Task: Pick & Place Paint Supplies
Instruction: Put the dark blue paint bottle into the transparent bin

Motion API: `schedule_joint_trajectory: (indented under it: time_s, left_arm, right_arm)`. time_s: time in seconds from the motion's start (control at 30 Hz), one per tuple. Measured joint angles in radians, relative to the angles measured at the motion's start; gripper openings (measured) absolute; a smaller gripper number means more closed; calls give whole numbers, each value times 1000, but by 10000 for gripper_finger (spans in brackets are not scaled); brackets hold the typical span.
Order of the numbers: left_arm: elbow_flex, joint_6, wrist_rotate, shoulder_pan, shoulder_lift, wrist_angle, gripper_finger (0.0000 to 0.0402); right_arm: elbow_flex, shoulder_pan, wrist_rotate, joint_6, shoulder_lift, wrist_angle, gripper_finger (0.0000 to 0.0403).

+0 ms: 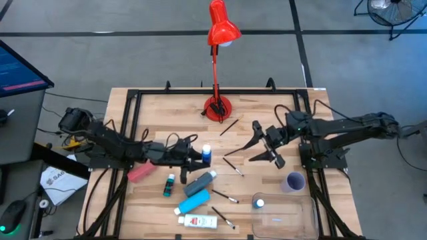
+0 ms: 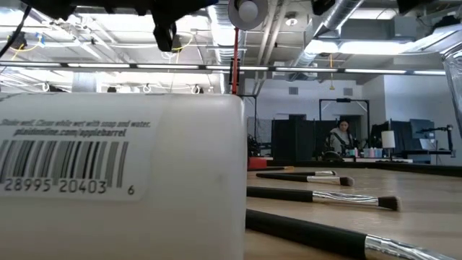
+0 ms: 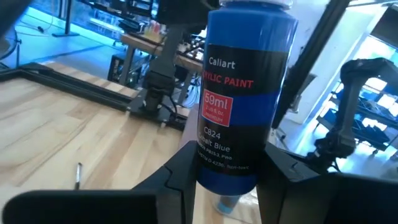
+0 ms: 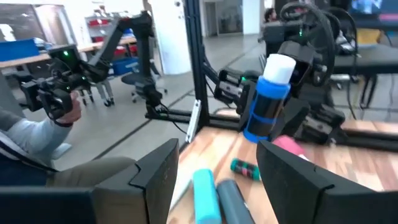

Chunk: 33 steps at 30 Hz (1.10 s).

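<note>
A blue paint bottle [image 3: 239,93] with a white cap [image 4: 278,67] stands upright in my left gripper [image 1: 199,155], left of the table's middle. My right gripper [image 1: 262,143] hangs open right of the middle, facing the bottle, with nothing between its fingers [image 4: 158,168]. On the wood near the front lie a pink tube [image 1: 141,172], a small green bottle [image 1: 170,185], a grey-blue tube [image 1: 201,181], a teal tube [image 1: 194,202], a white tube [image 1: 197,220] and several thin dark paintbrushes [image 1: 232,167]. My left gripper pinches the lower part of the blue bottle's body [image 3: 227,168] between its two fingers [image 3: 177,180]. The fingers reach in level from the table's left. The bottle stands nearly upright, cap up, and looks lifted clear of the wood.
A red desk lamp [image 1: 217,107] stands at the far middle. A lilac cup [image 1: 293,181] and a clear tray [image 1: 293,217] with one small bottle [image 1: 259,202] sit at the near right. Black frame rails [image 1: 133,107] edge the table. A person's hands show beyond the table [image 4: 59,106].
</note>
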Motion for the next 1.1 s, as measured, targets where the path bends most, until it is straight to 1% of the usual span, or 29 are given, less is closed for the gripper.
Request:
schedule_joint_trajectory:
  time_s: [0.17,0.33,0.4,0.5,0.57,0.67,0.9,1.03,1.1]
  left_arm:
    - [0,-6,-11,-22,1,-1,88]
    - [0,-6,-13,-12,8,5,88]
    - [0,6,-12,-5,11,-3,88]
    - [6,28,-10,3,17,7,88]
    - [7,28,-10,8,24,-3,88]
    - [8,36,-10,17,24,2,88]
    - [9,38,2,43,53,-4,88]
    - [17,20,10,49,79,-1,88]
    - [32,15,34,49,100,-1,88]
  right_arm:
    - [8,35,0,9,112,158,209]
    - [69,29,14,81,221,193,209]
    - [95,32,66,44,258,195,210]
    - [110,52,172,-1,309,195,217]
    - [119,59,237,-6,332,195,227]
    - [137,56,300,-19,350,218,245]
    - [143,67,294,-19,395,295,284]
    - [142,66,299,-19,395,303,299]
    - [142,61,297,8,395,291,304]
